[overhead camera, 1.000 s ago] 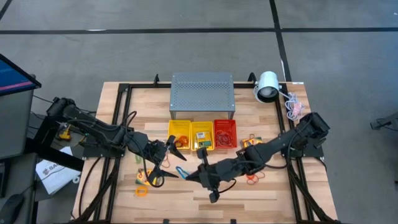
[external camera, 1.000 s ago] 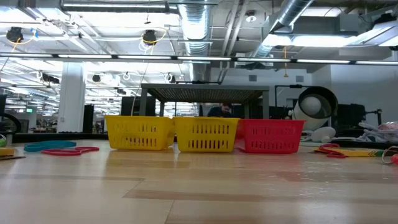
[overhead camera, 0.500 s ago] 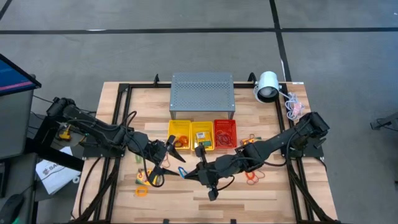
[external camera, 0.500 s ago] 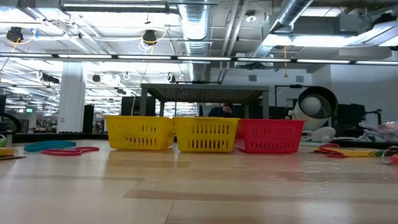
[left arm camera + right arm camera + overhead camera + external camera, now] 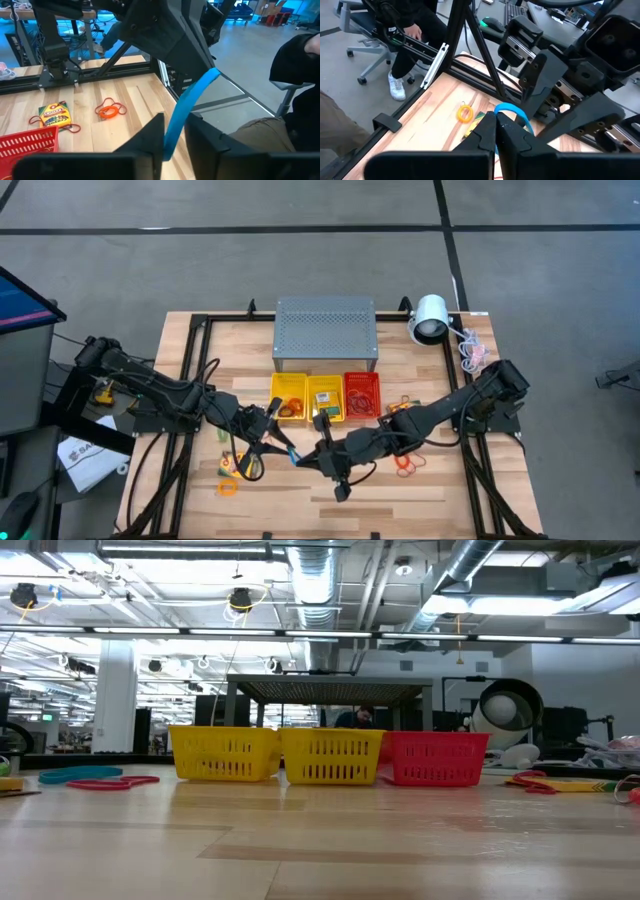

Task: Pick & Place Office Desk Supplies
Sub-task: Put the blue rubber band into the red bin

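Observation:
A blue band loop (image 5: 292,452) hangs in the air between my two grippers, in front of the baskets. My left gripper (image 5: 283,442) reaches in from the table's left and is closing on one end of the band (image 5: 190,105). My right gripper (image 5: 303,459) reaches in from the right and is shut on the other end (image 5: 512,111). Neither gripper shows in the low view. My left gripper has the flat blue band's lower end (image 5: 170,142) between its two closing fingers (image 5: 152,132). It comes nearly level from the table's left. The band rises from the fingers to my other gripper, clear of the table. My right gripper pinches the band between its shut fingertips (image 5: 487,127), coming from the table's right and slanting slightly down. A curved part of the loop (image 5: 516,112) shows just past the tips. The band is lifted clear of the table.
Two yellow baskets (image 5: 288,397) (image 5: 325,397) and a red basket (image 5: 362,394) stand in a row before the grey perforated box (image 5: 325,330). Loose bands (image 5: 405,465) and a crayon box (image 5: 52,114) lie at the right. Small items (image 5: 230,475) lie at the left.
My left gripper is closing from wide open onto the blue band that my right gripper holds up. Both arms have stayed where they were, and the band has stayed lifted between them.

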`<action>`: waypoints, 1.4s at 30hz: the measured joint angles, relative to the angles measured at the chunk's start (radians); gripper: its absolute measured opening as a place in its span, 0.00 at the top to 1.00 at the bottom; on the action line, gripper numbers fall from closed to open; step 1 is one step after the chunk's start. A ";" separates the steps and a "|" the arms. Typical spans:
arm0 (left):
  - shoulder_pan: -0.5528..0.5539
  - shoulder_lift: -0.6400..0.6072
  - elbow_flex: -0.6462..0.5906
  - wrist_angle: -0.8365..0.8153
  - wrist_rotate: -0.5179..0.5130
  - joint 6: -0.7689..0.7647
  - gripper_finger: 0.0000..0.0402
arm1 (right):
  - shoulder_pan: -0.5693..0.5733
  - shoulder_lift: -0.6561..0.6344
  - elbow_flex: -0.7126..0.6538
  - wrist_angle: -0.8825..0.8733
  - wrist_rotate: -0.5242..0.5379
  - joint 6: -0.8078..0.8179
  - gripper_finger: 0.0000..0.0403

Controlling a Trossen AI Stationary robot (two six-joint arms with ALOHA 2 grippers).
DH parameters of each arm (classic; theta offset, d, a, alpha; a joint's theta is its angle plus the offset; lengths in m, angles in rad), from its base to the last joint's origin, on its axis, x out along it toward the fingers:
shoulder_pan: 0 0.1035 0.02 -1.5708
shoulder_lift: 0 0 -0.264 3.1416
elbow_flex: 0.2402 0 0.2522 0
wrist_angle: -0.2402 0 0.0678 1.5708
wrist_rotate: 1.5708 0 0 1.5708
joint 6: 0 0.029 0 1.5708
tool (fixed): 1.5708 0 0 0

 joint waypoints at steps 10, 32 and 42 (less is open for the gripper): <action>0.000 0.000 0.000 -0.010 0.000 0.002 0.99 | -0.004 0.000 0.000 0.033 -0.019 -0.004 1.00; 0.004 0.000 0.000 -0.054 -0.005 0.002 0.99 | -0.019 0.000 0.000 0.053 -0.018 0.048 0.56; 0.049 0.000 0.000 -0.124 -0.004 -0.002 0.99 | 0.010 -0.002 0.050 -0.114 0.135 0.049 0.37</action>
